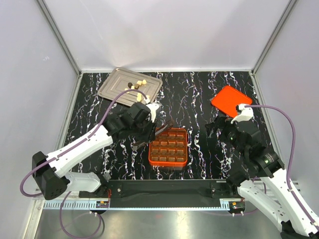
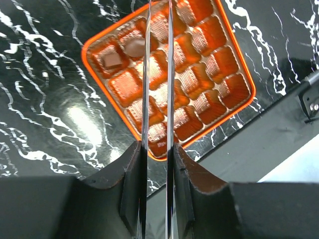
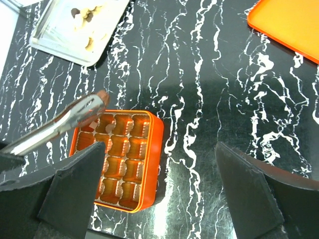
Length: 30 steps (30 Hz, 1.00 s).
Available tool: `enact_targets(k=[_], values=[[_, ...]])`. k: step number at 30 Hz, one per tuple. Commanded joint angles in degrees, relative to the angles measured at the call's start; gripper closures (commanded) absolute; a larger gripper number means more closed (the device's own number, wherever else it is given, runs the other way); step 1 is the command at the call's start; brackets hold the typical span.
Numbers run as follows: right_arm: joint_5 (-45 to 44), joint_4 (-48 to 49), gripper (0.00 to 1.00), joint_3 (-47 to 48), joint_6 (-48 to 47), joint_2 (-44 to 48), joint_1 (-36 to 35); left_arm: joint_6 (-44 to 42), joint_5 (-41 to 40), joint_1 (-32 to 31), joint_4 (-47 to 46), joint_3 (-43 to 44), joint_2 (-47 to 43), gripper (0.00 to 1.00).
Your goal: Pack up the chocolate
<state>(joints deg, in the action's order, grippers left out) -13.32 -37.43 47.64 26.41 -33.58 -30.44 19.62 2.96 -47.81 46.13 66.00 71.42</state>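
Note:
Several small chocolate pieces point(image 1: 136, 84), dark and cream-white, lie on a metal tray point(image 1: 114, 84); they also show in the right wrist view point(image 3: 87, 15). An orange box point(image 1: 168, 147) with brown grid cells stands at centre front. In the left wrist view two dark pieces point(image 2: 113, 59) sit in adjoining cells at one corner of the box point(image 2: 234, 59). My left gripper point(image 1: 144, 127) is shut on metal tongs point(image 1: 162, 129), whose blades point(image 2: 145, 74) reach over the box's far-left part. I see nothing between the blades; their tips are in view. My right gripper point(image 1: 222, 127) is open and empty, right of the box.
The orange lid point(image 1: 231, 100) lies flat at the back right, also in the right wrist view point(image 3: 289, 20). The tray point(image 3: 55, 30) is at the back left. White walls enclose the black marbled table point(image 1: 194, 99). A black rail point(image 1: 169, 189) runs along the front edge.

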Motion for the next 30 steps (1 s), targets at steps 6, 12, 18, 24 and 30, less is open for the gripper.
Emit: enact_targets(k=[6,12,18,24,30], values=[[-2.9,0.0,0.00,2.5,0.1,0.6,-0.2,0.9,-0.7,-2.5,-4.0,-1.7,0.6,0.71],[-3.1,-0.1,0.00,2.5,-0.4,0.8,-0.2,1.3,0.0,-3.1,-4.7,-3.3,0.7,0.70],[-2.5,0.7,0.00,2.5,-0.1,0.2,-0.2,0.8,0.6,-3.5,-5.0,-3.5,1.9,0.65],[-2.3,0.9,0.00,2.9,-0.1,0.1,-0.2,0.7,-0.3,-3.5,-3.3,-1.9,3.3,0.58],[-2.8,0.7,0.01,2.9,-0.2,0.2,-0.2,0.8,-1.6,-3.5,-1.2,1.5,2.9,0.51]])
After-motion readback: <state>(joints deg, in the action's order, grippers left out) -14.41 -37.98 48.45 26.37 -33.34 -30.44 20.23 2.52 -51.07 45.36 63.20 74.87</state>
